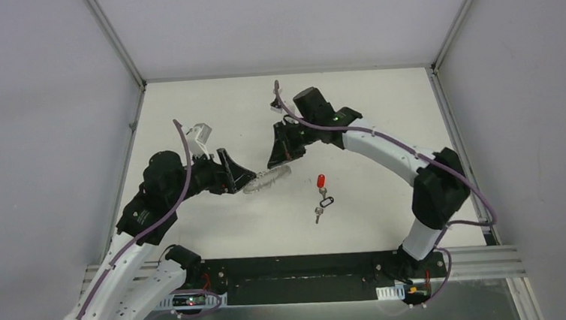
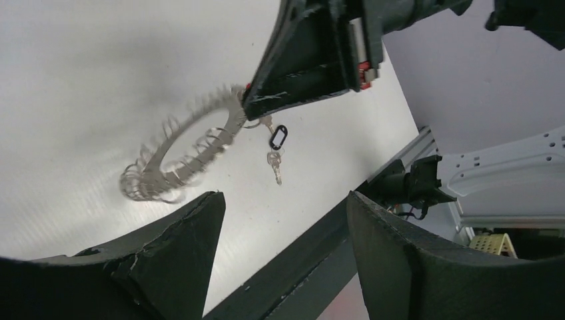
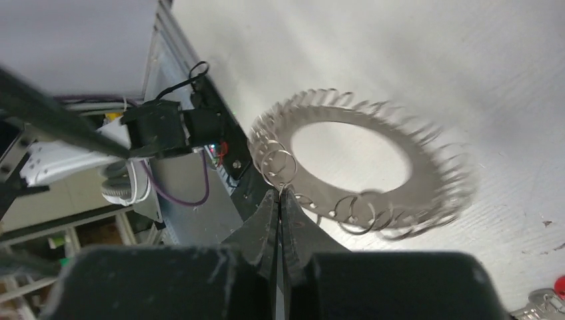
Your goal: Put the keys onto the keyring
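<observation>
Right tool (image 3: 278,200): fingers pressed together on a wire loop at the rim of the keyring (image 3: 426,157). Keyring: between the two tools. Keys (image 1: 323,199): lying on the tabletop (image 1: 217,232), apart, right of the keyring. Left tool (image 2: 283,197): fingers apart, empty, just beside the keyring.

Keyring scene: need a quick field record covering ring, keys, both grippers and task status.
keyring: between the two grippers, fringed with wire loops; whether it lies flat is unclear
keys: on the table, apart from the keyring, on the right arm's side; red head, dark loop, silver key
left gripper: open, fingers aimed at the keyring, nothing between them
right gripper: shut, tips pinching the keyring's fringe at its edge
status: keys not yet on the keyring
</observation>
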`<state>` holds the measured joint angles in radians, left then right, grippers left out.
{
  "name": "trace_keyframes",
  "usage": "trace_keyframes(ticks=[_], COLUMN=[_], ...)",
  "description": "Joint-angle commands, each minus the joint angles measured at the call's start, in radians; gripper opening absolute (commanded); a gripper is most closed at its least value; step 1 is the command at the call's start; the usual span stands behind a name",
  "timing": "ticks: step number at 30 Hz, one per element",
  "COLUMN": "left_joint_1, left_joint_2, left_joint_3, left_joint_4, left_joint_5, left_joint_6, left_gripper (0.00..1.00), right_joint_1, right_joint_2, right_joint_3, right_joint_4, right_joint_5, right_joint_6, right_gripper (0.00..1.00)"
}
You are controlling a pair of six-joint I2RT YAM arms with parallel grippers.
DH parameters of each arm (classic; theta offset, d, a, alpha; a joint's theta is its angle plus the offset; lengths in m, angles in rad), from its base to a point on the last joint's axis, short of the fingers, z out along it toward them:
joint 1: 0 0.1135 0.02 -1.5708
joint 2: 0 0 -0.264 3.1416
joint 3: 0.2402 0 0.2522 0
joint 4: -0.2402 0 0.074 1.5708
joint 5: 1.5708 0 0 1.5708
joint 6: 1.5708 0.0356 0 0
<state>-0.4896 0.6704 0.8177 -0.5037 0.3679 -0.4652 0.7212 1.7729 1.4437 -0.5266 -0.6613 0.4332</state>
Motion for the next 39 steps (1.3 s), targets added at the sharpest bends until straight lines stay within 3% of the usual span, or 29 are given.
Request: trace_keyframes(ticks=[1, 10, 19, 26, 39], left_joint_1=[0.000, 0.000, -0.021, -0.104, -0.147], left_joint_2=[-0.035, -0.001, 0.074, 0.103, 0.124], left_joint_3=[0.062, 0.045, -0.047, -0.107, -0.160], left_joint_4=[0.029, 0.207, 0.478, 0.556, 0.598], left_joint_5=[0.040, 0.348, 0.485, 0.463, 0.486], left_joint_6=[0.158, 0.351, 0.342, 0.505, 0.611], left_gripper=[0.70, 0.63, 0.48, 0.44, 0.43], right_joint_1=[0.020, 0.029, 0.030, 0.037, 0.061], right_joint_2=[-0.169, -0.355, -0.475, -0.541, -0.628], right_joint_3=[0.019, -0.128, -0.287, -0.423, -0.484], right_joint_4=[-0.025, 0.101, 0.311, 0.470, 0.478], right_joint_5=[-0.005, -0.042, -0.123, -0.249, -0.262], right_joint_6=[-0.111, -0.189, -0.255, -0.345, -0.524], right_gripper=[0.00, 0.00, 0.00, 0.00, 0.00])
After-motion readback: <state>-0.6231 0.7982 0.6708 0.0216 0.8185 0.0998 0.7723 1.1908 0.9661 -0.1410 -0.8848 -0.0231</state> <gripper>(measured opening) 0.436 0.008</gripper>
